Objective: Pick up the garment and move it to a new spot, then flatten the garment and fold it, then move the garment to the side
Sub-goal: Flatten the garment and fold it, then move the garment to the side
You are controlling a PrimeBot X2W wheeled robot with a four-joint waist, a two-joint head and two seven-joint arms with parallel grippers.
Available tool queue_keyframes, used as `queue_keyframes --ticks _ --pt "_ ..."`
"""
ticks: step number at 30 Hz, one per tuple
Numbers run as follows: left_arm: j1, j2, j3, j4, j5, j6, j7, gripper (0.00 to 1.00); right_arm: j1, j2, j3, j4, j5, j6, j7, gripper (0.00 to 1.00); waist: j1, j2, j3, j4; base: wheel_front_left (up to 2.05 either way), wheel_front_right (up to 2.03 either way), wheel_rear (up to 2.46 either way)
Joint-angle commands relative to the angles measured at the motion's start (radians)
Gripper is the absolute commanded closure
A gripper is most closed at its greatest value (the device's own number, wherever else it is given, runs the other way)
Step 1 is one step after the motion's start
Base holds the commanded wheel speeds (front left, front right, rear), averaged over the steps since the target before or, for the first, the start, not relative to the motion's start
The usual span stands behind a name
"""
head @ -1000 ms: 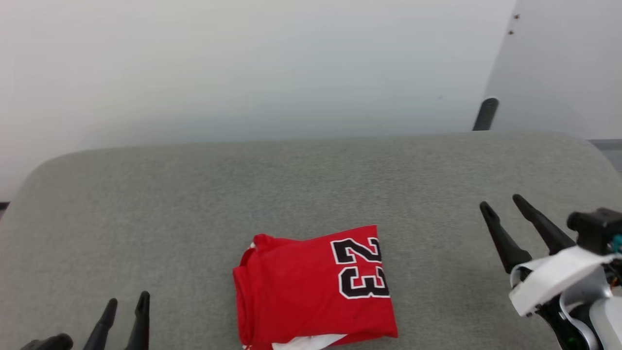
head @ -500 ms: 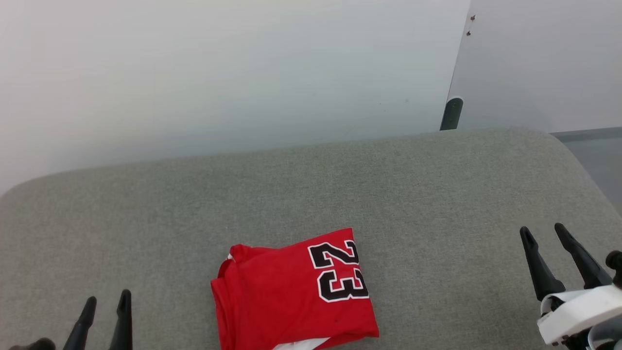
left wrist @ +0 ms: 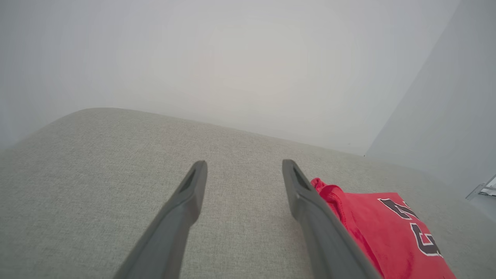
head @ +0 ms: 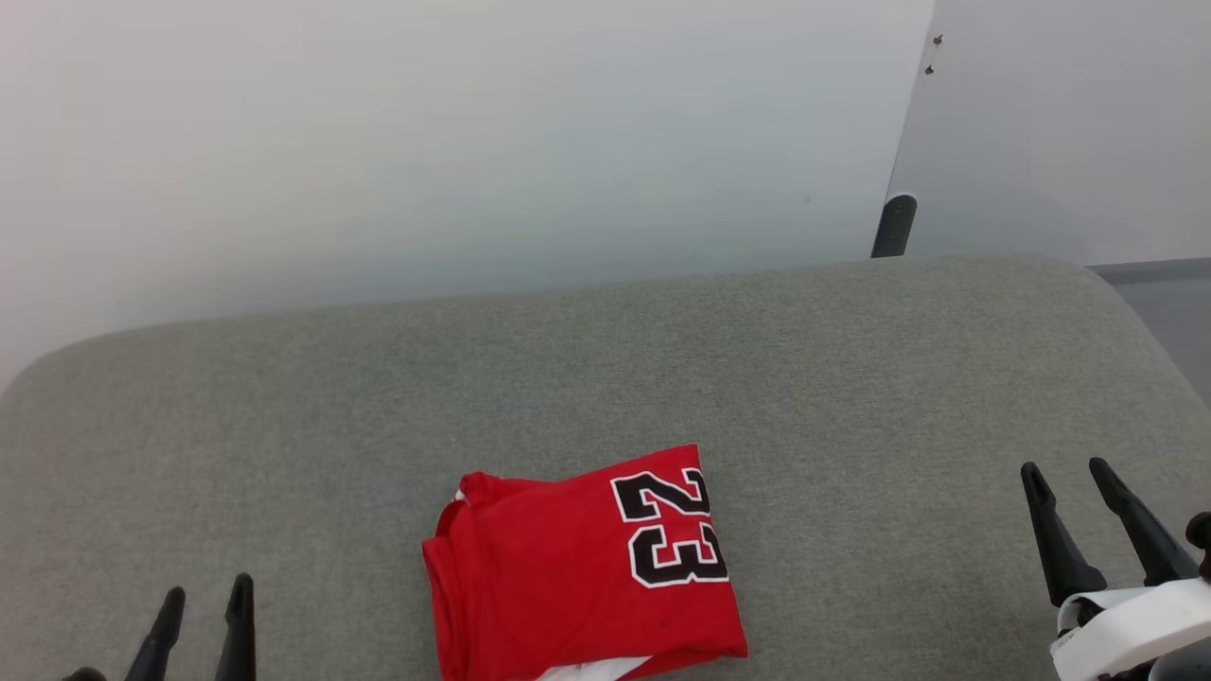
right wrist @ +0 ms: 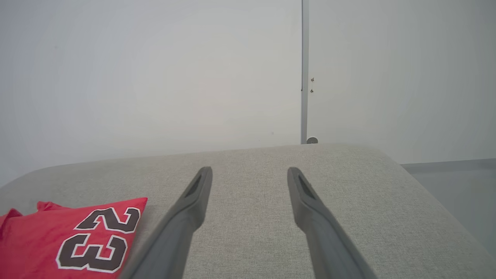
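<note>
jersey (head: pixel 582 567): folded, 23 up, mid near edge of cushion (head: pixel 605 359) | left gripper (head: pixel 209 586): cushion's near-left, fingers apart, empty | right gripper (head: pixel 1062 467): cushion's near-right, fingers apart, empty | both clear, probably to leave the fold undisturbed

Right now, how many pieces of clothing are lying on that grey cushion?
1: the folded red jersey, near the front middle of the grey cushion; anything beneath it would be hidden.

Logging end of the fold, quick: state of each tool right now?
Left tool: open, holding nothing.
Right tool: open, holding nothing; the garment lies between them.
</note>
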Motion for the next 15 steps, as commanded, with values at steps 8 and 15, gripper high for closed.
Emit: queue_keyframes --ticks 8,15 --pt "-0.021 0.002 -0.012 0.007 0.011 -0.011 0.001 0.00 0.015 0.014 0.006 -0.017 -0.011 0.000 0.027 0.00 0.0000 0.0000 0.003 0.065 0.00 0.00 0.00" --pt "-0.042 0.012 -0.022 0.007 0.009 -0.006 0.017 0.00 -0.013 0.025 0.035 -0.015 -0.009 0.000 0.059 0.00 0.0000 0.0000 0.009 0.158 0.00 0.00 0.00"
